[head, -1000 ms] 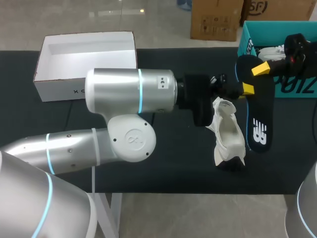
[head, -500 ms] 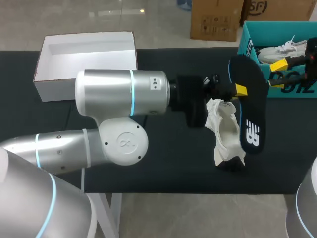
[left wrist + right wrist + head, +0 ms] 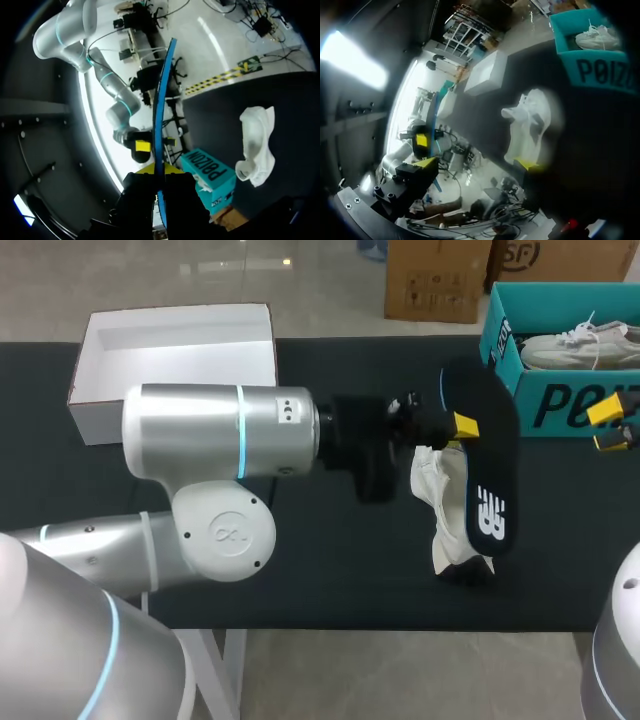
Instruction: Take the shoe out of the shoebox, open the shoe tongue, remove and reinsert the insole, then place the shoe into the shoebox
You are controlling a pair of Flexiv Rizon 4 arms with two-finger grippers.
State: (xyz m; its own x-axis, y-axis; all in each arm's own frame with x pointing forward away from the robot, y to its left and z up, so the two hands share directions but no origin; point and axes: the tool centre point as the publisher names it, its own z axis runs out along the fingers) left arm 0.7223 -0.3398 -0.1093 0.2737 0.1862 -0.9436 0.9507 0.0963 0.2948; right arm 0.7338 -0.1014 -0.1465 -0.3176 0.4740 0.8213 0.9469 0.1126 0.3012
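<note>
The black table [image 3: 330,580] bears a white shoe [image 3: 437,495]. My left gripper [image 3: 159,171] clamps the blue-edged insole [image 3: 485,470]; my right gripper [image 3: 607,426] gapes empty.

Down onto the table [image 3: 330,580] from above and behind. Close, outward from each wrist. Sharing the white shoe [image 3: 437,525] and teal box [image 3: 560,405].

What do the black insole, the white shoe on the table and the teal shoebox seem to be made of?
The insole looks like thin foam with a matte fabric face; edge-on it is a slim curved strip. The shoe seems soft white textile or leather, since it slumps. The shoebox is likely printed cardboard: flat, stiff walls.
</note>
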